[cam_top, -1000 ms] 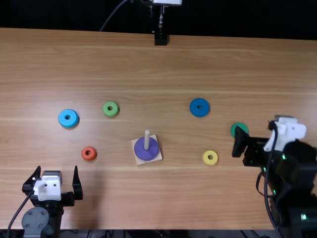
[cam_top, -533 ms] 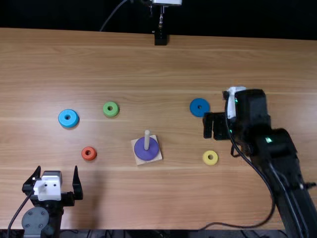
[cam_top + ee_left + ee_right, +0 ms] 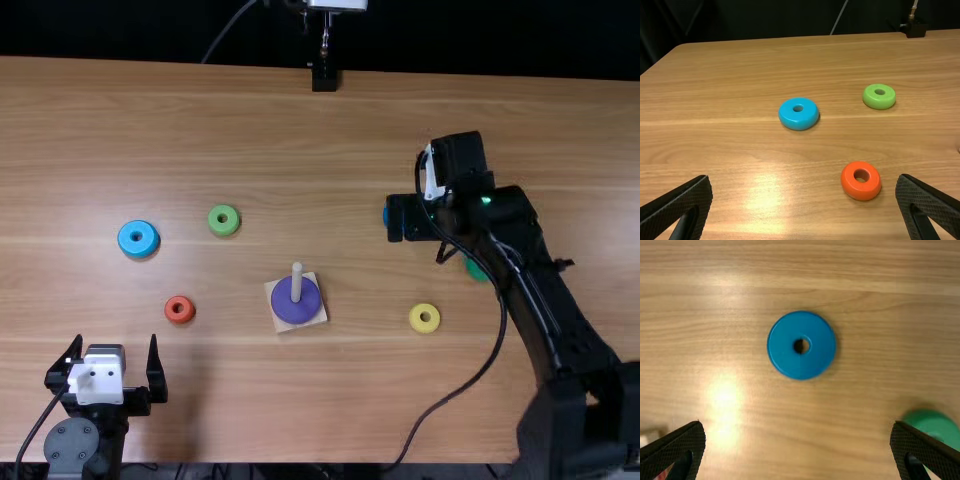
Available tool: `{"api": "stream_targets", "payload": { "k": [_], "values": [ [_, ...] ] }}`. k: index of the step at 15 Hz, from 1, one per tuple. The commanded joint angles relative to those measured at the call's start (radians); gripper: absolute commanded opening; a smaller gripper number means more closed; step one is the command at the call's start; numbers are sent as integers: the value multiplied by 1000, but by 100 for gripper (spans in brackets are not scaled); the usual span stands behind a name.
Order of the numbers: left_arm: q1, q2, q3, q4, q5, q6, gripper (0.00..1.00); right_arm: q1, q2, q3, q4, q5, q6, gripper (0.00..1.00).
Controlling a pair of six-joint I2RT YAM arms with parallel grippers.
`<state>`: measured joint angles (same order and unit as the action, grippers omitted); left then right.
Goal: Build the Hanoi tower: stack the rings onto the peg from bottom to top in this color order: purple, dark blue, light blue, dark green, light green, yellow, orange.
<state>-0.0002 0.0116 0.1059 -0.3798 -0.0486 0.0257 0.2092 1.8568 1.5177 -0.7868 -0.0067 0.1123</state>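
Two black arms with white fittings and dark cables
The left arm has a white block near its end and a round grey cover dotted with small dark screw heads; a thin black cable runs along it. The right arm is black too, built of chunky, angular segments, with a white piece, a small green light and a long, looping black cable. The fingers of both are black, tapered wedges with finely textured faces.
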Motion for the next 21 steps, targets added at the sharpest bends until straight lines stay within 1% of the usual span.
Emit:
{"api": "stream_targets", "payload": {
  "k": [1,6,10,11,13,14,18,21],
  "values": [
    [5,-12,-106,-82,-3,9,100,4,61,62,2,7,9,100],
    [5,-12,-106,-80,-5,9,100,2,240,191,2,7,11,100],
    [5,-12,-106,-80,-5,9,100,2,323,214,-11,5,11,100],
    [5,-12,-106,-80,-3,9,100,2,332,213,-13,3,26,100],
    [5,-12,-106,-80,-3,9,100,1,351,220,-10,1,114,100],
    [5,-12,-106,-82,-5,9,100,1,355,234,-11,1,129,100],
    [5,-12,-106,-80,-3,9,100,2,403,271,-13,1,129,100],
    [5,-12,-106,-80,-5,9,100,4,406,271,-15,3,129,100]
  ]
}}
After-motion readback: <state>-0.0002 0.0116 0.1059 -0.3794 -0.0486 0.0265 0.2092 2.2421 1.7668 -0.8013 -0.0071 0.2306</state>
